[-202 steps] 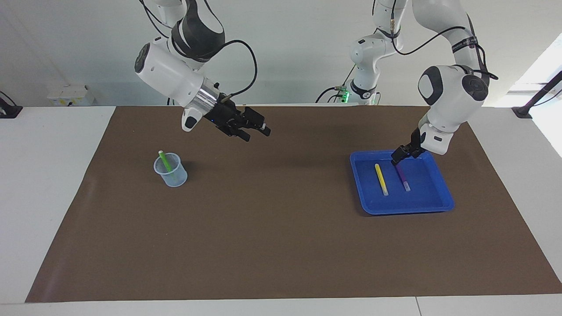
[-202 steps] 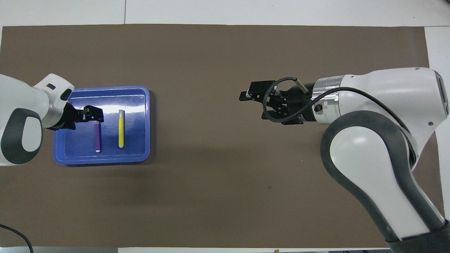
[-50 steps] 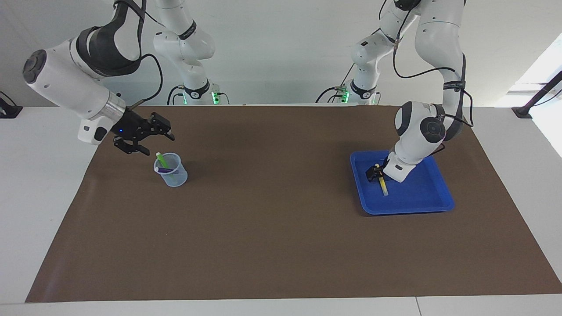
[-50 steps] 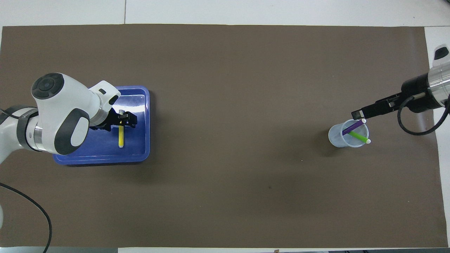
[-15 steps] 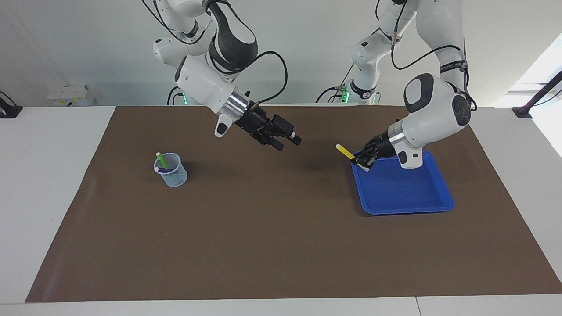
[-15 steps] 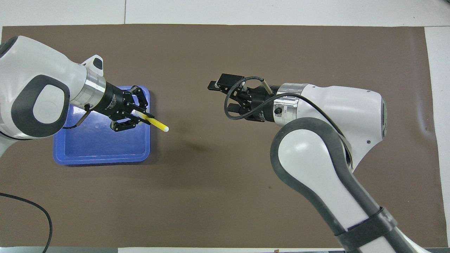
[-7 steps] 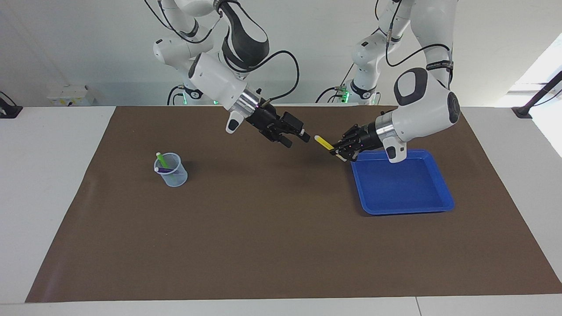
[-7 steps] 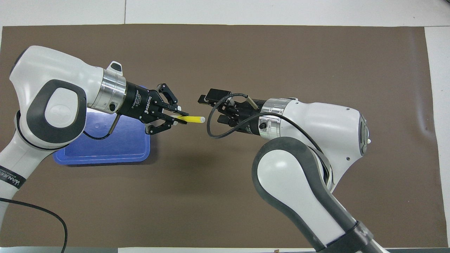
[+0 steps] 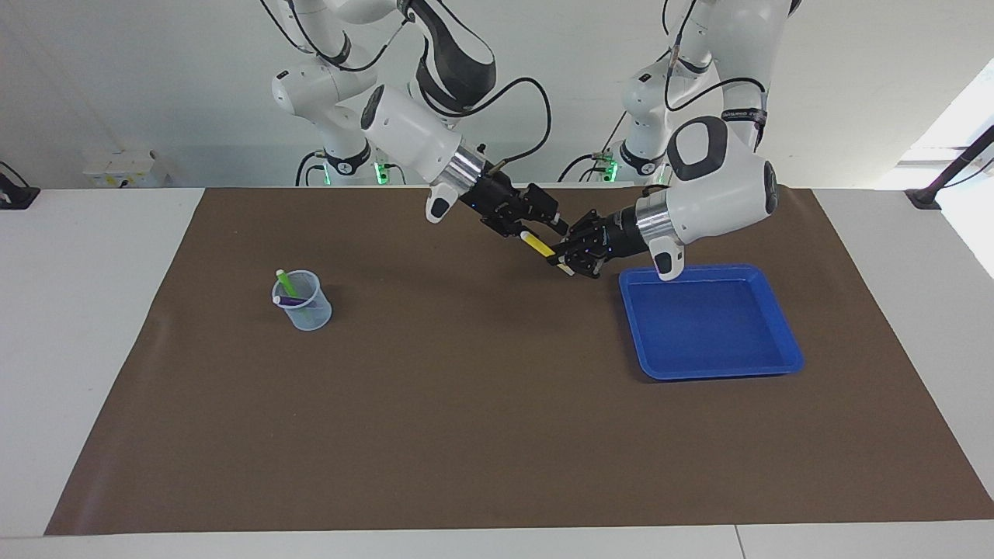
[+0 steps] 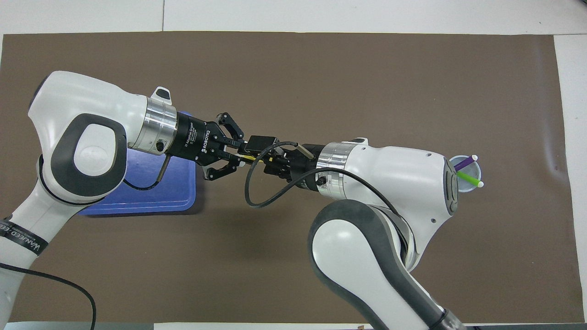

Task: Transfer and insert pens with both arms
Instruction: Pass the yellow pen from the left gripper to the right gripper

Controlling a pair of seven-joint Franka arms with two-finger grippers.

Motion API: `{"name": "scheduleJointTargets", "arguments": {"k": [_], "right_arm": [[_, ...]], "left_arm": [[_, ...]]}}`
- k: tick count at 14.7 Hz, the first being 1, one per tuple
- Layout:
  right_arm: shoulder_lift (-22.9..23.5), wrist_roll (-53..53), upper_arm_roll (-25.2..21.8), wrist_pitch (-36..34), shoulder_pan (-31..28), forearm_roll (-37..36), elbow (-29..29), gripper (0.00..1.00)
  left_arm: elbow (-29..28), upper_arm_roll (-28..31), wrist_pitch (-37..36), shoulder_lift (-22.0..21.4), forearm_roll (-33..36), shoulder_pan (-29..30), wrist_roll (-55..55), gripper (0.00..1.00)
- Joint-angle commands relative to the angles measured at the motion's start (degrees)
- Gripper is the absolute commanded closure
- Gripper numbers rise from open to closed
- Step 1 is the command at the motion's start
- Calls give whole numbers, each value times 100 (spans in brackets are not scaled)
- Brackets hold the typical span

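The left gripper [image 9: 561, 262] is hanging in the air over the brown mat [image 9: 497, 435], just off the edge of the blue tray [image 9: 710, 365] that faces the right arm's end of the tabletop [image 9: 101, 310]. Its fingers are pinching the yellow pen [image 9: 536, 243] at one end, and the pen is pointing out of the grip, slanting upward toward the right gripper [image 9: 536, 225]. The right gripper is hanging over the mat just beside the left one, and the two are meeting tip to tip above the middle of the mat. The right gripper's fingers are standing spread on either side of the free end of the yellow pen; whether they are touching the pen cannot be told. In the overhead view, only a short yellow stretch of the pen [image 10: 250, 157] is showing between the left gripper [image 10: 236, 158] and the right gripper [image 10: 263, 153]. The blue tray is lying flat on the mat toward the left arm's end of the tabletop, with nothing in it. A clear cup [image 9: 302, 307] is standing upright on the mat toward the right arm's end, well apart from both grippers. The green pen [image 9: 289, 283] and the purple pen [image 9: 288, 300] are leaning inside the cup, their pale ends reaching above its rim.
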Motion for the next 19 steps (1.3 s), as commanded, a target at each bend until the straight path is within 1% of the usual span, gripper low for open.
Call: {"name": "scheduleJointTargets", "arguments": {"k": [1,4,6,8,10,15,17,18,19], "right_arm": [[-117,-37,-28,-382,-174,-365,2,20],[-108,-89,-28,-488,-227,-568,11,25],[-91,-89,-54,-619,-245,-577,90,34],[-82,-89,-45,-664,-341,-595,126,39],[-73,-89,-45,-655,-350,-604,134,52],[-55,-90,-45,-647,-421,-604,152,53],[-64,-98,-45,-647,-421,-604,143,57],[-64,-98,-45,-647,-421,-604,143,62],[-64,-98,-45,-647,-421,-604,143,70]], "left_arm": [[-155,21,99,-213,-143,14,-58,100],[-155,21,99,-213,-143,49,-67,100],[-155,21,108,-213,-143,31,-58,100],[-155,21,99,-213,-143,49,-67,100],[-155,21,99,-222,-143,49,-76,100],[-146,21,99,-230,-144,58,-111,100],[-146,21,108,-230,-143,66,-146,100],[-146,21,108,-230,-143,67,-155,100],[-146,21,117,-230,-143,67,-155,100]]}}
